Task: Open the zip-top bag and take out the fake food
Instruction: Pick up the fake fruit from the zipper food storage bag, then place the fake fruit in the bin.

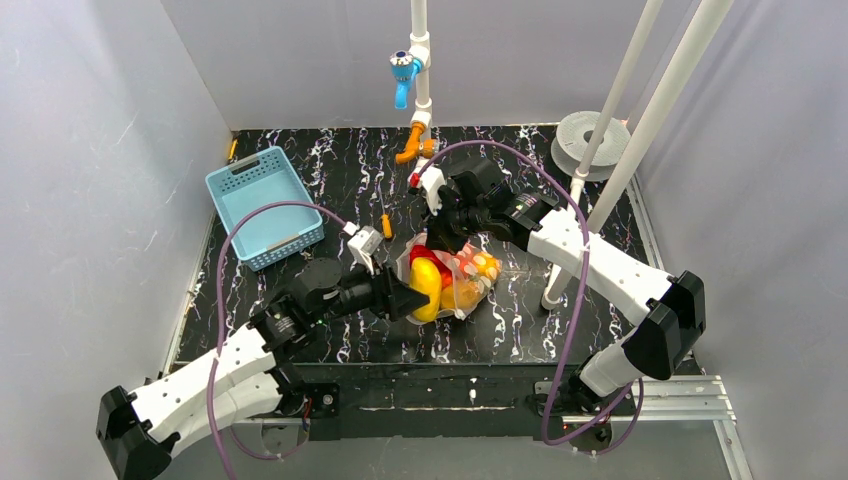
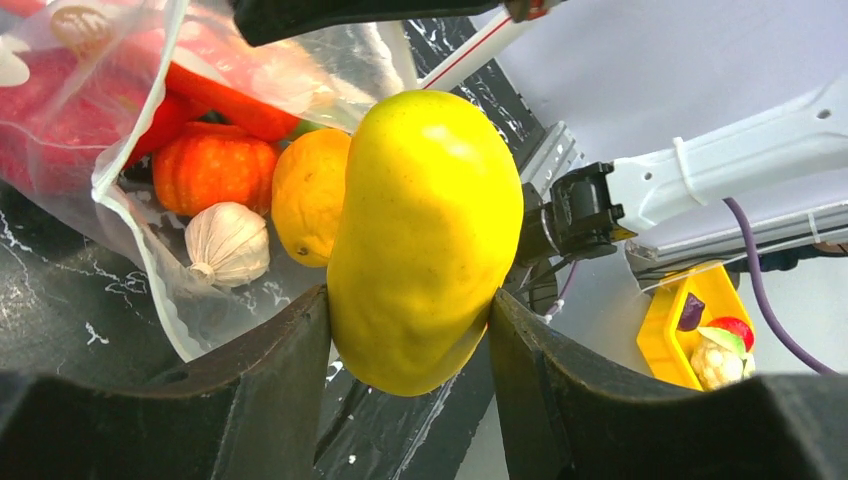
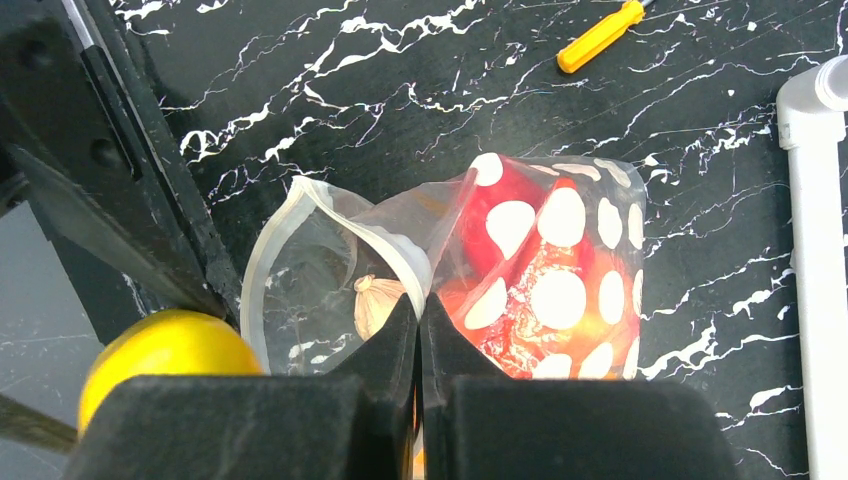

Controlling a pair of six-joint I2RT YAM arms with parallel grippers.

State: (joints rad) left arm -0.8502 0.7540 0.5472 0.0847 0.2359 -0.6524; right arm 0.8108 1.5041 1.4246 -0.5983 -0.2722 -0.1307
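Zip-top bag [image 1: 462,268], clear with white dots, lying on the desk [image 1: 520,330] with its mouth open. Right jaws are closed on the bag's upper film at the mouth, holding it raised. Left jaws, also at the bag's mouth, grip a yellow oblong fruit [image 2: 425,240] by its sides. Inside the bag: a small orange pumpkin [image 2: 212,165], a garlic bulb [image 2: 228,240], a yellow-orange lemon [image 2: 308,195] and red pieces. Beyond the bag lies a screwdriver [image 3: 600,35]; a blue basket [image 1: 265,205] sits well apart from the bag.

Bag partly hidden
Zip-top bag [image 2: 120,110] runs off the left wrist view's top edge; the right gripper [image 3: 418,305] hides its near part.
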